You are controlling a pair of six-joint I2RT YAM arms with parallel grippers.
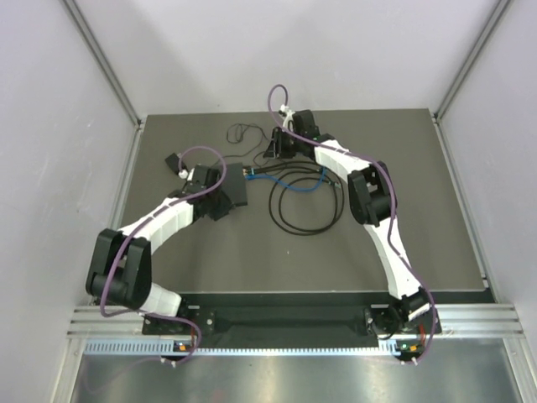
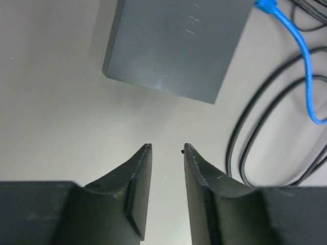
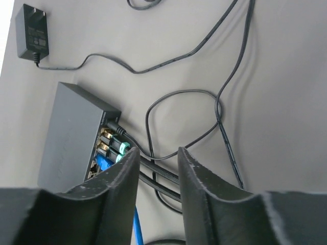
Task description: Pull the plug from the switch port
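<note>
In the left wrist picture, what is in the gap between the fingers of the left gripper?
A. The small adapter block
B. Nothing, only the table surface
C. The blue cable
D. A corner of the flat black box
B: the left gripper has its fingers apart and only the table shows in the gap; the black box lies beyond the fingertips, not touched.

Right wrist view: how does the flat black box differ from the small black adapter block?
The flat box is much larger than the adapter block. The box has several plugs in its edge ports; the adapter has only one thin cord. The box is a low slab, the adapter a stubby block. Both are dark, matte and lie on the table.
</note>
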